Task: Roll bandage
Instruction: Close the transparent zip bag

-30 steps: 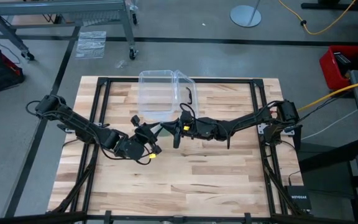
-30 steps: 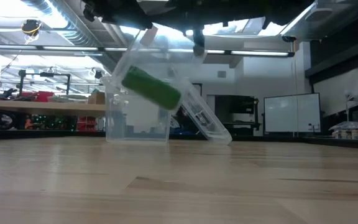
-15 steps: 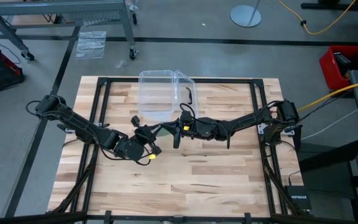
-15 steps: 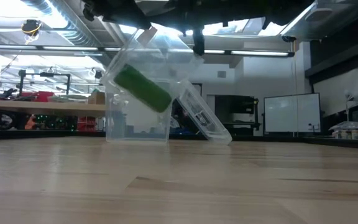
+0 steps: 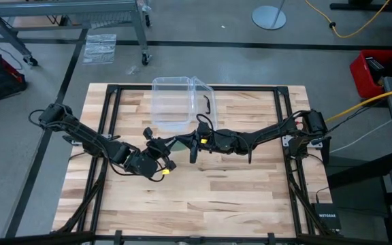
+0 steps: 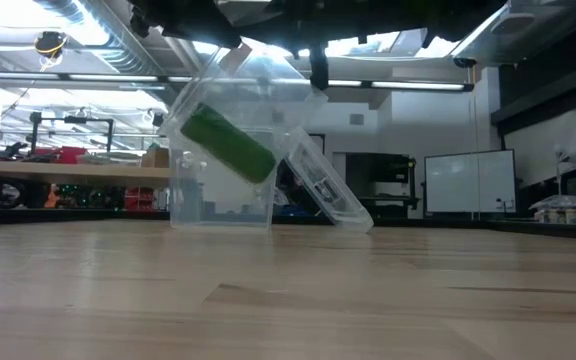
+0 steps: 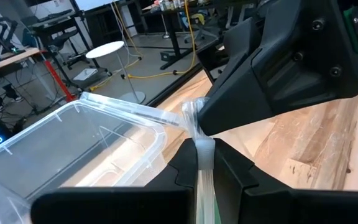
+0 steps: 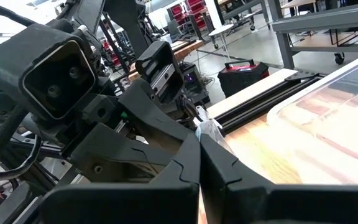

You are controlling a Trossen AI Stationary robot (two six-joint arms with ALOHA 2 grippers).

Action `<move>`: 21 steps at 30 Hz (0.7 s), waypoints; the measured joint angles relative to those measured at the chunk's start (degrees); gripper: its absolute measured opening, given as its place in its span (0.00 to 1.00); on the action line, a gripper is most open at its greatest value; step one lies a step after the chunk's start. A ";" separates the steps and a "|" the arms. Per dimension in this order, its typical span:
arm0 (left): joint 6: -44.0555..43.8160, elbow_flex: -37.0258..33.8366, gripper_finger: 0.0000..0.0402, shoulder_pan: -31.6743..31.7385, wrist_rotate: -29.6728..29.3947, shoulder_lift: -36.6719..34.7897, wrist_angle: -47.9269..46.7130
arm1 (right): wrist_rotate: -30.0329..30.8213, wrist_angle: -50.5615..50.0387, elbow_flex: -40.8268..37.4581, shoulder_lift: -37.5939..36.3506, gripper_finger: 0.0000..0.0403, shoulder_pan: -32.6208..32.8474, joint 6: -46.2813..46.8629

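Note:
The bandage (image 6: 228, 143) is a stubby green cylinder inside a crinkly clear plastic wrapper (image 6: 253, 75). It hangs tilted in the air above the table's middle, in front of the clear box in the low view. My left gripper (image 5: 171, 147) and my right gripper (image 5: 182, 142) meet tip to tip over the table's middle, both shut on the wrapper. In the high view the arms hide most of the wrapper and the bandage. My left gripper pinches the wrapper's upper edge (image 7: 204, 148) between its two fingers, coming slanted from the table's left. The wrapper hangs below, clear of the table. My right gripper pinches the same bunched edge of the wrapper (image 8: 207, 129) between its two fingers, coming level from the table's right, right beside the left fingertips.
A clear plastic box (image 5: 172, 102) stands open at the table's far middle, and its lid (image 5: 205, 95) leans against its right side. The wooden tabletop (image 5: 209, 190) lies bare in front of the arms.
The wrapped bandage has swung a little toward the left in the low view, still tilted and clear of the table. Both grippers stay shut on the wrapper at about the same place.

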 joint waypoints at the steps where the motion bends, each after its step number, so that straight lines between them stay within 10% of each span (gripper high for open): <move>1: -0.21 0.00 0.04 -0.12 0.00 0.00 -0.31 | -0.01 -0.03 0.00 0.00 0.00 0.00 0.00; 21: -5.58 -0.44 0.04 -0.20 3.17 0.15 -7.52 | 1.74 3.06 0.09 -0.31 0.00 -0.06 -1.05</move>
